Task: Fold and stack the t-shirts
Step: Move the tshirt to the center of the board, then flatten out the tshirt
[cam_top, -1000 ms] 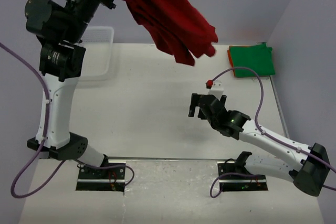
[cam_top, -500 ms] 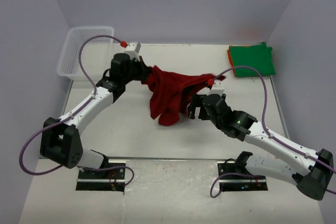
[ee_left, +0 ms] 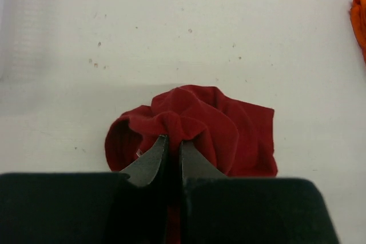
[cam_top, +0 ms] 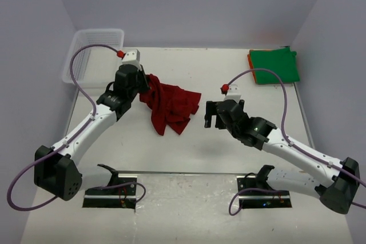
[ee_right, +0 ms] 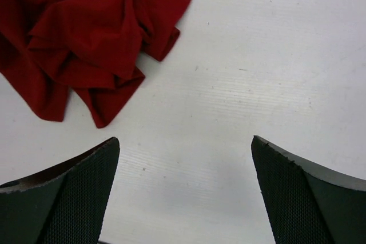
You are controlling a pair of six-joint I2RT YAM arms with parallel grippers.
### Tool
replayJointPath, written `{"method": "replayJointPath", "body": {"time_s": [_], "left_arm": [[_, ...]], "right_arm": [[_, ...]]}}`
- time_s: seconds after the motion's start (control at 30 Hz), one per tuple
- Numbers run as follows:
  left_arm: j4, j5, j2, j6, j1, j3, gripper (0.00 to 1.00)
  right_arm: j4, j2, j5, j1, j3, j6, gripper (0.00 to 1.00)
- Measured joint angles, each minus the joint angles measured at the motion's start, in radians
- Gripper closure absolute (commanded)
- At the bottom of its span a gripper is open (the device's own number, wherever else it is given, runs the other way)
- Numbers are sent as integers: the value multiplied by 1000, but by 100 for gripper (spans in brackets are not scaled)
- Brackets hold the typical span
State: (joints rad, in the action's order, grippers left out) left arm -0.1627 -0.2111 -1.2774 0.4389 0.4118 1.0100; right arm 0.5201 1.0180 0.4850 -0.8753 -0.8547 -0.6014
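Observation:
A dark red t-shirt [cam_top: 171, 106] lies crumpled on the table left of centre. My left gripper [cam_top: 146, 82] is shut on a bunched fold at the shirt's upper left edge. In the left wrist view the fingertips [ee_left: 171, 141] pinch that red cloth [ee_left: 229, 130], which spreads out beyond them. My right gripper [cam_top: 213, 116] hovers just right of the shirt, open and empty. In its wrist view the red shirt [ee_right: 86, 32] lies at the upper left, apart from the wide jaws [ee_right: 186, 147]. A folded green t-shirt [cam_top: 275, 66] rests at the far right on an orange one [cam_top: 250, 60].
A white mesh basket [cam_top: 91, 54] stands at the far left corner, behind my left arm. The orange cloth edge [ee_left: 360, 15] shows at the top right of the left wrist view. Walls close the table on three sides.
My left arm swung down from high above, laid the hanging red shirt on the table and drew it leftward. The right gripper stayed open and barely moved.

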Motion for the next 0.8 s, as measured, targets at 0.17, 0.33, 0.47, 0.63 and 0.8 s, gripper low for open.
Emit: {"method": "replayJointPath", "body": {"time_s": [0.17,0.33,0.47,0.63,0.8], "left_arm": [[-6,-11,29,7,0,-18,91],[-10,-8,24,6,0,-74,89],[-11,-1,9,6,0,-93,88],[-5,12,5,4,0,-100,87],[0,22,5,3,0,-108,87]], "right_arm": [[-40,164,-71,73,-78,30,23],[-143,433,-243,138,-207,63,31],[-180,609,-385,143,-310,72,32],[-208,745,-488,143,-406,79,33],[-222,784,-538,143,-422,77,37]]}}
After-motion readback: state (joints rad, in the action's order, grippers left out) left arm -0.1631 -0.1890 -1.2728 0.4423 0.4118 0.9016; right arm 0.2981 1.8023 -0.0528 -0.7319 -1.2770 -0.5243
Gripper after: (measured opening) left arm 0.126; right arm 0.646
